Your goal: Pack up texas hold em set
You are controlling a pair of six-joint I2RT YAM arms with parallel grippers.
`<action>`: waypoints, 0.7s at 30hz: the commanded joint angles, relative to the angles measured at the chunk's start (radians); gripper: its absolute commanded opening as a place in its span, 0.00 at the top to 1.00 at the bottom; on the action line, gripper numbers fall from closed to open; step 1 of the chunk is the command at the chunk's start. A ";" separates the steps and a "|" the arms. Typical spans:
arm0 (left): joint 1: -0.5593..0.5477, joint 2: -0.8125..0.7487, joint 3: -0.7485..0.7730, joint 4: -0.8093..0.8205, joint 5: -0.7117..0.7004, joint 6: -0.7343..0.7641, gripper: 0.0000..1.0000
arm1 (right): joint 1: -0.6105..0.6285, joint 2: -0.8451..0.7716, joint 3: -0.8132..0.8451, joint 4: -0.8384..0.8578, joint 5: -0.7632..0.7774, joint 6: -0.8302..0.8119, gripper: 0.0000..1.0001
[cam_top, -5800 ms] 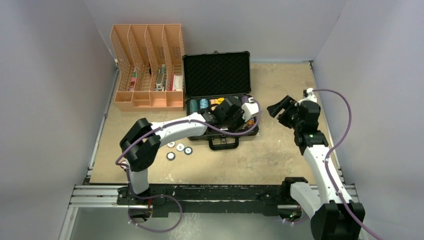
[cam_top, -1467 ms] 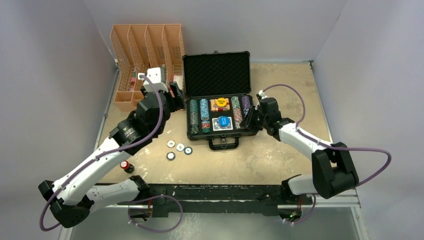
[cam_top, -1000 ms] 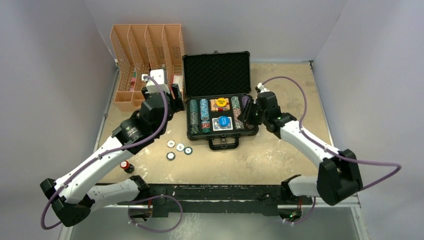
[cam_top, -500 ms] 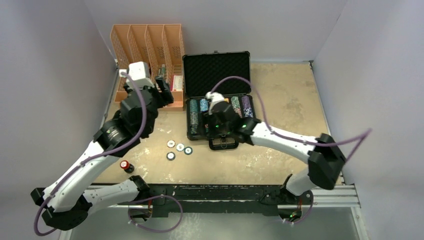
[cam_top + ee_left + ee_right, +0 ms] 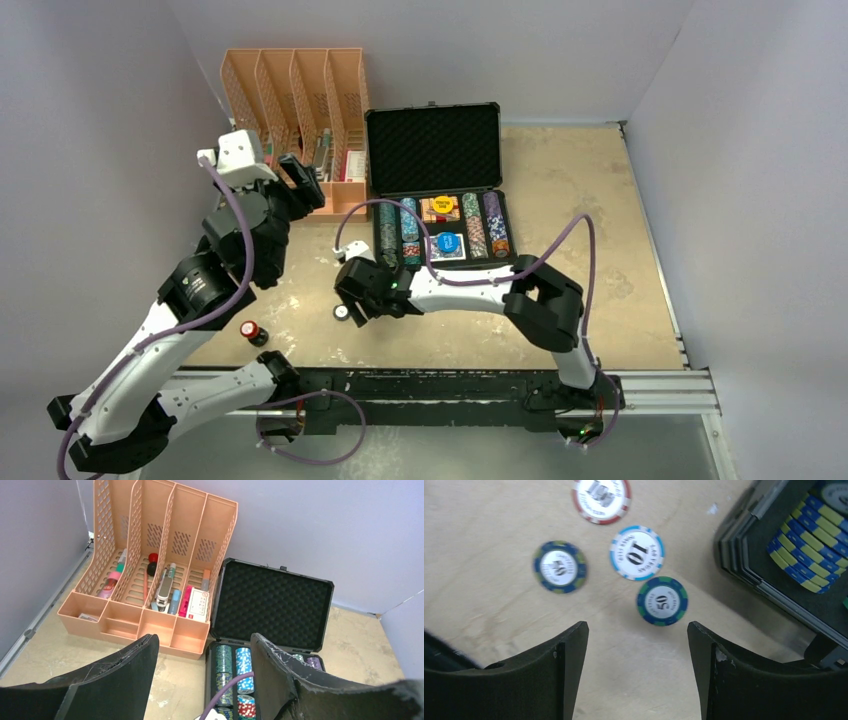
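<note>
the sandy table (image 5: 590, 300) carries everything. the left arm (image 5: 195, 290) rises along the left side, and its left gripper (image 5: 202, 647) is held high, near the organiser's front, claw released and fingers spread wide with nothing between them. the right arm (image 5: 480, 290) reaches across the front of the table to the left, and its right gripper (image 5: 636, 630) points down over the loose chips, claw likewise released, touching none of them.

the orange slotted file organiser (image 5: 150, 580) stands at the back left, with pens and small stationery in its slots. just beside it on the right lies the black hard case (image 5: 433, 150), lid upright and showing egg-crate foam, handle toward the arms.

in the case's tray, rows of poker chips (image 5: 408, 228) fill the left and right channels. between them sit the red card deck (image 5: 430, 212) at the back, with a yellow disc (image 5: 441, 204) on top, and the blue card deck (image 5: 437, 250) in front, with a blue disc (image 5: 447, 240) on top.

on the table off the case's front-left corner lie four loose chips, close together but apart: a red-rimmed chip (image 5: 601, 500), a light blue 10 chip (image 5: 637, 552), a dark blue and green chip (image 5: 560, 566), and a green 50 chip (image 5: 662, 600) nearest the claw.

a small red-and-black bottle (image 5: 250, 330) stands upright near the left arm.
</note>
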 commanded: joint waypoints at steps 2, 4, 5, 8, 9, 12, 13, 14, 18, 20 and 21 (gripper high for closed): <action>-0.002 0.010 -0.024 0.004 -0.011 0.005 0.33 | -0.014 0.037 0.076 -0.105 0.072 0.070 0.27; -0.002 0.009 -0.031 0.010 -0.014 0.009 0.33 | -0.016 0.061 0.091 -0.116 0.068 0.067 0.32; -0.001 0.008 -0.031 0.011 -0.014 0.010 0.33 | -0.016 0.072 0.099 -0.118 0.069 0.065 0.34; -0.002 -0.003 -0.045 0.030 -0.013 0.016 0.33 | -0.023 0.094 0.108 -0.110 0.050 0.061 0.36; -0.002 -0.008 -0.049 0.037 -0.012 0.018 0.33 | -0.028 0.101 0.108 -0.104 0.041 0.060 0.36; -0.001 -0.015 -0.056 0.043 -0.011 0.021 0.33 | -0.049 0.110 0.104 -0.085 0.015 0.059 0.38; -0.001 -0.014 -0.054 0.044 -0.011 0.021 0.33 | -0.052 0.112 0.102 -0.077 0.007 0.052 0.39; -0.002 -0.014 -0.053 0.043 -0.007 0.021 0.33 | -0.054 0.111 0.099 -0.066 0.004 0.036 0.40; -0.002 -0.020 -0.051 0.050 0.014 0.023 0.33 | -0.058 0.121 0.094 -0.044 -0.025 0.007 0.41; -0.001 -0.023 -0.053 0.054 0.013 0.023 0.33 | -0.061 0.138 0.102 -0.053 -0.031 0.003 0.43; -0.002 -0.023 -0.053 0.054 0.013 0.024 0.33 | -0.063 0.146 0.106 -0.059 -0.031 0.002 0.44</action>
